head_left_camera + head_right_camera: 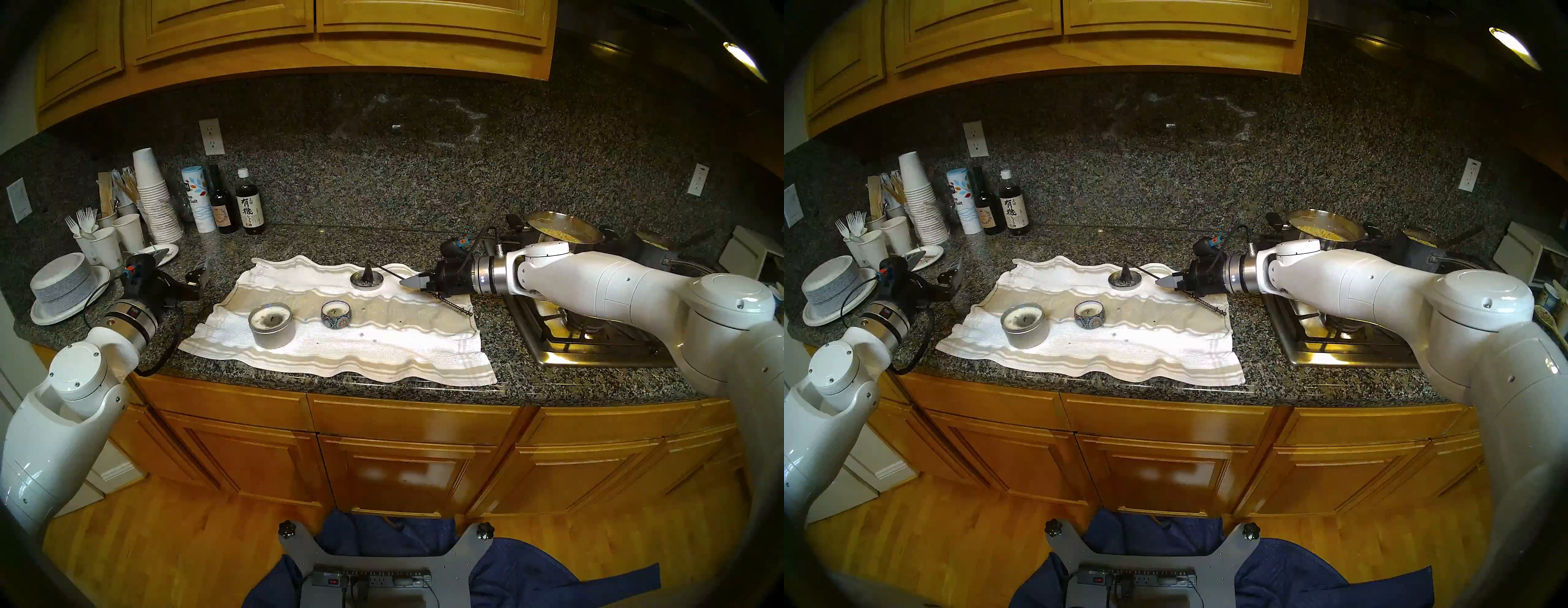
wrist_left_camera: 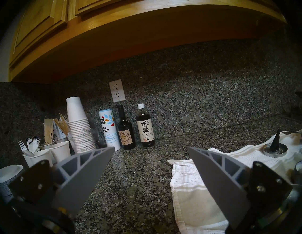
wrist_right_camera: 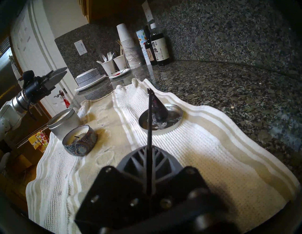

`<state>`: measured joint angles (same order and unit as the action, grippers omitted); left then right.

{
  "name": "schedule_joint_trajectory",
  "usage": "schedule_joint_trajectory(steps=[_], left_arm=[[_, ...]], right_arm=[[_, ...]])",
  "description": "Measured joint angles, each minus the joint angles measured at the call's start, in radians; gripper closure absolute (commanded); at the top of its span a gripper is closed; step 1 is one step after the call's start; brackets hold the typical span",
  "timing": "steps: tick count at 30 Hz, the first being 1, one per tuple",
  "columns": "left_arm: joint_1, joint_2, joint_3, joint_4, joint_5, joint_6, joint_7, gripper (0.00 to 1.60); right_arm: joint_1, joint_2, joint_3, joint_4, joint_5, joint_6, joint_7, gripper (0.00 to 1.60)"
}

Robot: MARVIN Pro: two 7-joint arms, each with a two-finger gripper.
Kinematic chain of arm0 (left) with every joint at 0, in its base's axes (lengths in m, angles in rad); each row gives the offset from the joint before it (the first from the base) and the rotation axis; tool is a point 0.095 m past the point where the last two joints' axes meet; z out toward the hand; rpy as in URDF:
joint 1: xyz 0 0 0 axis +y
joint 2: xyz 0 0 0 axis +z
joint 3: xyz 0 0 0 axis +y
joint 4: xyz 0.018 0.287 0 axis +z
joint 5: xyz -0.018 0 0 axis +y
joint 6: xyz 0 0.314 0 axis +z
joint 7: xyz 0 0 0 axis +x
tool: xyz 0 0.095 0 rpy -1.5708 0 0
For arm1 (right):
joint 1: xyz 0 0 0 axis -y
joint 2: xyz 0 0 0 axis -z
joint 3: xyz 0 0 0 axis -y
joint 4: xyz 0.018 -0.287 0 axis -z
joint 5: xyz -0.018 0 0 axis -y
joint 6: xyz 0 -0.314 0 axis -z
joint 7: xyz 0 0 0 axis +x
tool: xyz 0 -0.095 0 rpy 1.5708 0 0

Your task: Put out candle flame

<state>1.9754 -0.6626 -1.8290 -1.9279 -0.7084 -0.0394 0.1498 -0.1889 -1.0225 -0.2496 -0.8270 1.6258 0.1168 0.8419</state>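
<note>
A: Granite counter [image 1: 382,237], striped dish towel [image 1: 339,352] across its middle. On the towel, largest first: plain tin candle [image 1: 271,325] toward the towel's front left, patterned tin candle [image 1: 335,314] just right of it, shallow tin lid [image 1: 367,280] near the back edge.

B: Flames?

A: None visible on either wick (both look dark, though small in the head views). Candle snuffer [image 3: 149,124]: cone sits in the lid, and its thin handle runs right and toward the counter's front, to the right gripper [image 1: 409,281].

B: Grip state?

A: Right gripper clenched on the handle; the wrist view shows the rod pinched between the jaws. Left gripper [image 2: 151,152] spread wide, holding nothing, off the towel's left edge.

B: What does the next move turn on?

A: Handle's long axis points left from the claw, cone at the far end. Both candles lie forward and left of the cone. The right arm carries the tool; my guess is it lifts, then swings toward the counter's front edge.
</note>
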Motion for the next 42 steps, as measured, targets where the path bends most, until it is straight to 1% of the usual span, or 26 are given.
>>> schedule_joint_trajectory(steps=[6, 8, 9, 10, 13, 17, 18, 20, 23, 24, 26, 27, 28, 29, 30, 35, 42], left_arm=[[0.0, 0.0, 0.001, -0.001, 0.0, 0.0, -0.001, 0.0], [0.0, 0.001, 0.002, -0.001, 0.0, 0.0, -0.002, 0.0], [0.0, 0.001, 0.002, -0.002, 0.0, 0.0, -0.002, 0.0], [0.0, 0.001, 0.002, -0.002, 0.0, 0.0, -0.002, 0.0], [-0.001, 0.001, 0.003, -0.003, 0.0, 0.0, -0.004, 0.0], [-0.001, 0.001, 0.004, -0.003, 0.0, 0.0, -0.005, 0.0], [-0.001, 0.001, 0.005, -0.003, 0.0, 0.0, -0.005, 0.0], [-0.001, 0.001, 0.005, -0.003, 0.0, 0.0, -0.005, 0.0], [-0.001, 0.001, 0.006, -0.004, 0.0, 0.0, -0.005, 0.0], [-0.001, 0.001, 0.006, -0.004, 0.0, 0.0, -0.005, 0.0], [-0.001, 0.001, 0.007, -0.004, 0.0, 0.0, -0.006, 0.0], [-0.001, 0.001, 0.007, -0.004, 0.0, 0.0, -0.006, 0.0], [-0.001, 0.001, 0.007, -0.004, 0.0, 0.0, -0.006, 0.0], [-0.001, 0.001, 0.007, -0.004, 0.0, 0.0, -0.006, 0.0], [-0.001, 0.001, 0.007, -0.004, 0.0, 0.0, -0.006, 0.0], [-0.001, 0.001, 0.007, -0.006, 0.0, 0.0, -0.006, 0.0], [0.0, 0.001, 0.006, -0.008, 0.0, 0.0, -0.006, 0.0]], right_arm=[[-0.003, -0.006, -0.002, 0.007, 0.0, -0.001, 0.001, 1.6], [-0.003, -0.007, -0.002, 0.008, 0.0, -0.002, 0.001, 1.45], [-0.004, -0.007, -0.002, 0.008, 0.0, -0.002, 0.001, 1.35], [-0.004, -0.007, -0.002, 0.008, 0.0, -0.003, 0.001, 1.17], [-0.005, -0.007, -0.002, 0.008, 0.001, -0.004, 0.001, 0.95], [-0.006, -0.003, -0.002, 0.001, 0.001, -0.007, 0.001, 0.8], [-0.006, -0.002, -0.002, 0.0, 0.001, -0.007, 0.0, 0.72], [-0.006, 0.001, -0.001, -0.005, 0.001, -0.009, 0.0, 0.64], [-0.005, 0.004, -0.001, -0.009, 0.001, -0.011, -0.001, 0.63], [-0.005, 0.005, -0.001, -0.011, 0.001, -0.012, -0.001, 0.59], [-0.005, 0.008, -0.001, -0.014, 0.001, -0.015, -0.003, 0.55], [-0.005, 0.009, 0.0, -0.015, 0.001, -0.015, -0.003, 0.5], [-0.004, 0.01, 0.0, -0.017, 0.001, -0.017, -0.004, 0.4], [-0.004, 0.012, 0.0, -0.019, 0.001, -0.018, -0.005, 0.4], [-0.003, 0.012, 0.001, -0.019, 0.001, -0.019, -0.006, 0.26], [0.003, 0.021, 0.003, -0.028, 0.001, -0.025, -0.011, 0.22], [0.018, 0.036, 0.009, -0.049, -0.001, -0.036, -0.016, 0.21]])
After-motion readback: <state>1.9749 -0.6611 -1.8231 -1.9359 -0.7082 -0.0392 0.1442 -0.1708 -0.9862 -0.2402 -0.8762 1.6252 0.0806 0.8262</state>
